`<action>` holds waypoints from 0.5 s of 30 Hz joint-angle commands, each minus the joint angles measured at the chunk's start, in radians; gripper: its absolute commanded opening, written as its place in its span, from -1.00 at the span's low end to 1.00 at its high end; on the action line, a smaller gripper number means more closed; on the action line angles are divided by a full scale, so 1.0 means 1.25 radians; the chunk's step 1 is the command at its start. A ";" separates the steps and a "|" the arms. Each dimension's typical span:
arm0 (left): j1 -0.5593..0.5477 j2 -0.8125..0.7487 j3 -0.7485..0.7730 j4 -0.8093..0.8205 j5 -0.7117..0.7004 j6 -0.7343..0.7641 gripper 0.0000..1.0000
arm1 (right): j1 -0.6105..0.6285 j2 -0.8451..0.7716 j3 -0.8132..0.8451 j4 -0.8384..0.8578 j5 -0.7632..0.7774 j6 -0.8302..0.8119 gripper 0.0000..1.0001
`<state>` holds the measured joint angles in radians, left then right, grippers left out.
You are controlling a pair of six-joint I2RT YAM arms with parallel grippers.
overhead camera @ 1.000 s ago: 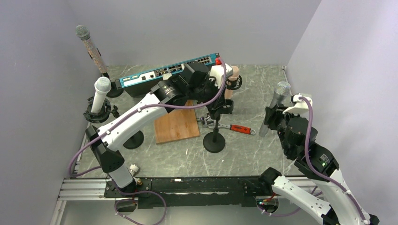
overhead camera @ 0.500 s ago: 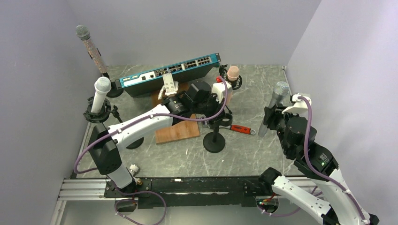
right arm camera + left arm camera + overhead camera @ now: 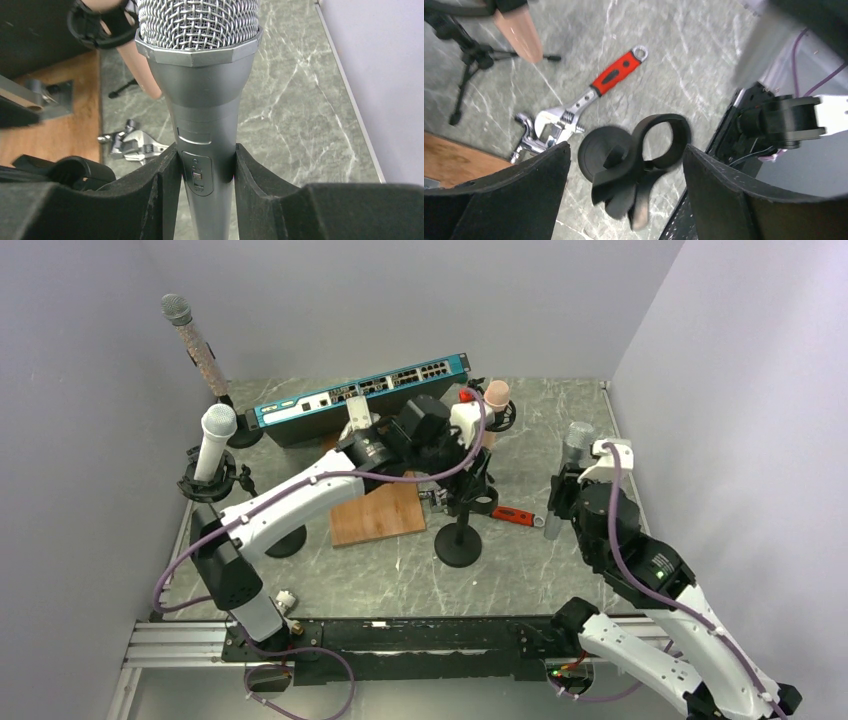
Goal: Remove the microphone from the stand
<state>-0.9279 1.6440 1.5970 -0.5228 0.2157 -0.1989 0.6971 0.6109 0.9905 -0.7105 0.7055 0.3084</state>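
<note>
My right gripper (image 3: 560, 496) is shut on the silver microphone (image 3: 572, 455), which it holds upright off the table at the right. In the right wrist view the fingers (image 3: 165, 175) press both sides of the microphone's (image 3: 200, 100) handle at its switch. The black stand (image 3: 457, 542) rises from a round base at the table's centre, and its clip (image 3: 481, 502) holds nothing. My left gripper (image 3: 468, 468) hangs open just above it. From the left wrist, the clip ring (image 3: 661, 142) and base (image 3: 599, 150) show between the spread fingers (image 3: 625, 150), untouched.
A red-handled wrench (image 3: 505, 514) lies right of the stand, a wooden board (image 3: 375, 512) left of it. A blue network switch (image 3: 360, 392) lines the back. Other stands hold a pink microphone (image 3: 495, 400), a white one (image 3: 213, 440) and a glittery one (image 3: 195, 345).
My left gripper has come down lower above the stand and has opened. My right gripper has carried the silver microphone slightly left.
</note>
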 commanded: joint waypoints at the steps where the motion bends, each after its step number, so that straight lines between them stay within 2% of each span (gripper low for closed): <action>1: 0.002 -0.089 0.188 -0.136 0.006 0.040 0.77 | 0.001 0.034 -0.042 0.011 0.049 0.021 -1.00; 3: 0.002 -0.124 0.223 -0.163 0.000 0.060 0.88 | 0.001 0.058 -0.055 0.000 0.076 0.037 -1.00; 5: 0.002 -0.176 0.209 -0.164 -0.019 0.079 0.96 | 0.000 0.091 -0.060 -0.023 0.115 0.060 -1.00; 9: 0.002 -0.298 0.065 -0.103 -0.063 0.123 0.99 | -0.038 0.184 -0.049 -0.052 0.156 0.092 -1.00; 12: 0.002 -0.379 -0.056 -0.031 -0.140 0.149 0.99 | -0.173 0.239 -0.040 -0.012 0.032 0.053 -1.00; 15: 0.003 -0.428 -0.110 -0.019 -0.197 0.149 0.99 | -0.326 0.277 -0.045 0.053 -0.135 0.013 -1.00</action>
<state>-0.9257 1.1164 1.5455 -0.5915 0.0986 -0.0540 0.4732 0.9306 0.9150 -0.7498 0.7395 0.3740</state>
